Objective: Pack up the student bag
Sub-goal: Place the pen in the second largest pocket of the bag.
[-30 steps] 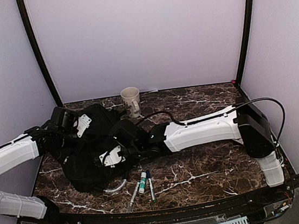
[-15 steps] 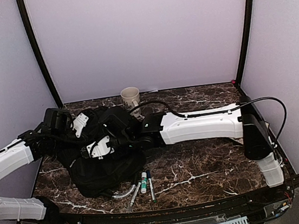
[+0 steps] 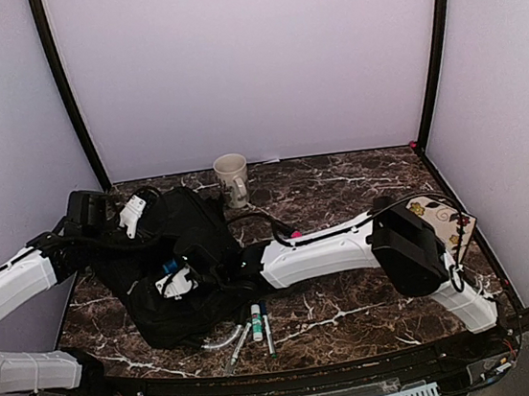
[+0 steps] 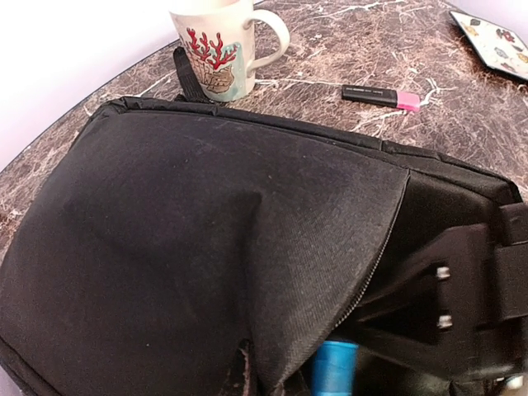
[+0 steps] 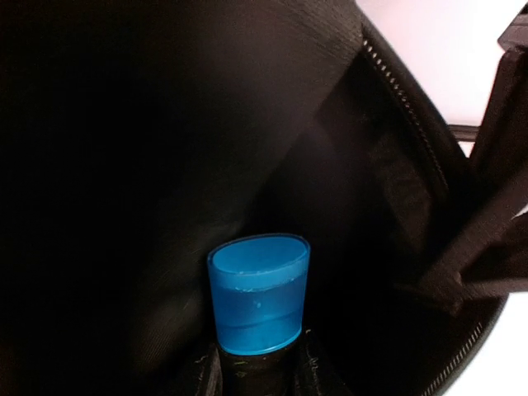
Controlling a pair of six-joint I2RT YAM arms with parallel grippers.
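Now my right gripper (image 5: 256, 363), clamped on a blue-capped marker (image 5: 258, 293), sits inside the student bag (image 3: 162, 307) just in front of the mug (image 3: 231, 176); if my left gripper (image 3: 134, 214), pinched shut on its fabric, slips, the mouth could collapse.

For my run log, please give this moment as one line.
left gripper: shut on student bag flap | right gripper: holds blue-capped item inside bag opening

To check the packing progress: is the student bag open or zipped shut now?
Open. On the student bag, the zipper line gapes in the left wrist view, and a blue-capped marker reaches into the dark inside.
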